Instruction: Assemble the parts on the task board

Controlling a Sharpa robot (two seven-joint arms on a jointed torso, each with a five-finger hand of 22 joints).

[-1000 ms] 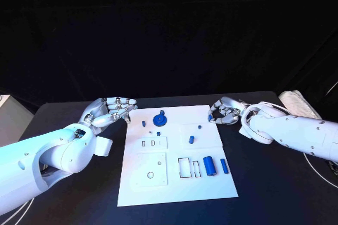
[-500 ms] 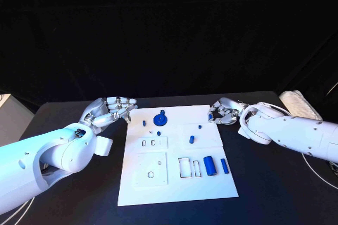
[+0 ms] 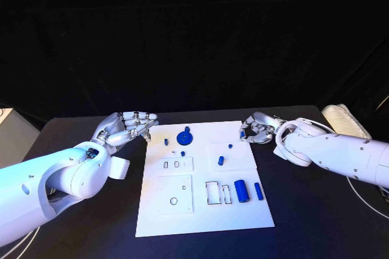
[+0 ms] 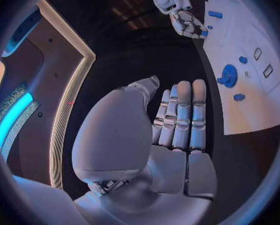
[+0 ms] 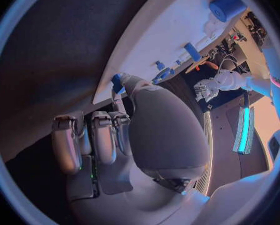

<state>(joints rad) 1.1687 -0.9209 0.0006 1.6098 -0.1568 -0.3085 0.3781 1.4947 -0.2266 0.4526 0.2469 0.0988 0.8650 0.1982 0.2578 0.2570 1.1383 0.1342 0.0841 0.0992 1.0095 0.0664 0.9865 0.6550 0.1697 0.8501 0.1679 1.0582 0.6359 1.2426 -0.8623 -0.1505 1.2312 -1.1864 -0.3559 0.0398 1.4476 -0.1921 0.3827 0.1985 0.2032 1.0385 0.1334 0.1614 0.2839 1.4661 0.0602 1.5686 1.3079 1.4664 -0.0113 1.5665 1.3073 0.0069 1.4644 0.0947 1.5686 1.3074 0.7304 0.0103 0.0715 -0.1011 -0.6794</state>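
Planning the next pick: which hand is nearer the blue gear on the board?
Left. The left hand hangs just off the board's left edge beside the gear; the right hand sits past the opposite edge, farther off.

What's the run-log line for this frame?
left hand: off board's left edge, holding nothing | right hand: pinching blue part at board's right edge | gear: on board

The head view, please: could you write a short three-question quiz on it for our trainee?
1. True or false: the left robot hand holds a blue part.
2. Which lies nearest the robot on the flat white task board? A) the round blue disc B) the two blue cylinders C) the small blue pegs
3. Complete: the right robot hand is at the board's ___ edge.
Key: 1 false; 2 B; 3 right.
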